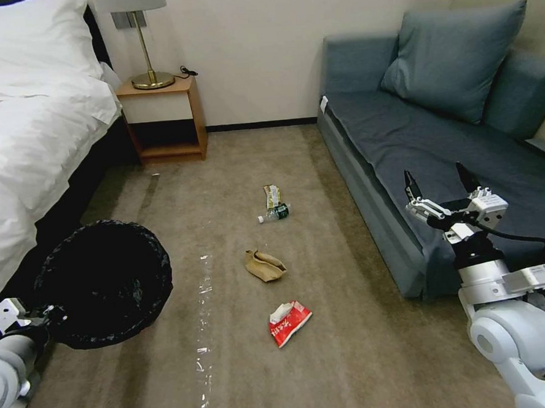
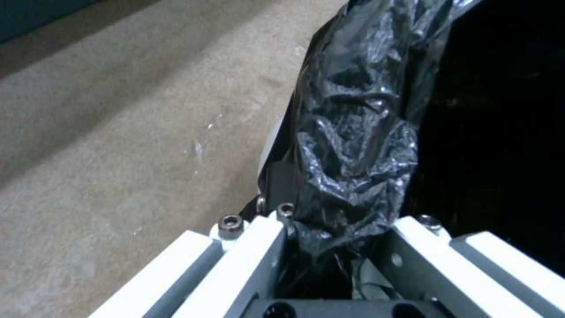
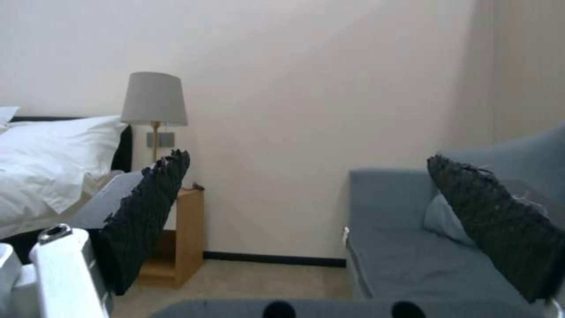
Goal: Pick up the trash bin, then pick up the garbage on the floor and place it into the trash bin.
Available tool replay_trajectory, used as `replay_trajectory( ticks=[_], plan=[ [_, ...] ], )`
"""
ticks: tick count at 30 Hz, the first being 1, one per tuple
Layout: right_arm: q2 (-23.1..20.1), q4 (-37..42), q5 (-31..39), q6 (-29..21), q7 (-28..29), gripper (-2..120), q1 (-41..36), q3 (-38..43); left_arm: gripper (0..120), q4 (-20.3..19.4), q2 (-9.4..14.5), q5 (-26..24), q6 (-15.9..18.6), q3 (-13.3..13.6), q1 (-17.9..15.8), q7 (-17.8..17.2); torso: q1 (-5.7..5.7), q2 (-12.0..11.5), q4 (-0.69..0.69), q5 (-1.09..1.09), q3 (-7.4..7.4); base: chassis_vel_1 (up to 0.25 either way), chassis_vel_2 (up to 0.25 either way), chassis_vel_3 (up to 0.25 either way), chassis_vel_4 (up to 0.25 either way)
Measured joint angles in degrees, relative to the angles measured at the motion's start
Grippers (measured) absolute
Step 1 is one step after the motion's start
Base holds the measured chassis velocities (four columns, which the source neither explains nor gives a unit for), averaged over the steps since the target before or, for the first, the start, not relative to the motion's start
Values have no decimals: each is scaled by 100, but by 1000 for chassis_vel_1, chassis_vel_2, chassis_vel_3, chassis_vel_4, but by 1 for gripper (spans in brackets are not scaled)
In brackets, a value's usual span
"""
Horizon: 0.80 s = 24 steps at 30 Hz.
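Head view: the left gripper (image 1: 45, 319) holds the bin (image 1: 105, 282) by its near rim, lifted beside the bed (image 1: 28, 139). Four litter pieces lie on the carpet (image 1: 355, 346) ahead, well apart from the bin: packet (image 1: 289, 322), paper bag (image 1: 264, 265), bottle (image 1: 275, 213) and wrapper (image 1: 272, 196). The right gripper (image 1: 443, 190) hangs spread wide and empty near the sofa (image 1: 405, 153) edge. There is open floor between bed and sofa; the nightstand (image 1: 166, 121) closes the far end.

Left wrist view: the jaws pinch the rim through the crumpled liner (image 2: 353, 145). The grip looks mostly on slippery plastic, so the bin could slide or tip if swung.

Right wrist view: both fingertips (image 3: 147, 207) stand far apart, aimed at the wall (image 3: 306, 110). Reaching down for litter, this arm could brush the sofa front.
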Motion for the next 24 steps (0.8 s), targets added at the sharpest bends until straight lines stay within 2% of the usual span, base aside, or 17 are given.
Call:
replay_trajectory(
  ticks=[24],
  plan=[
    [-11, 79, -111, 154, -133, 100, -93, -164, 1, -92, -34, 44, -6, 93, -16, -70, 0, 0, 1, 0, 0, -97, 93, 91, -93]
  ],
)
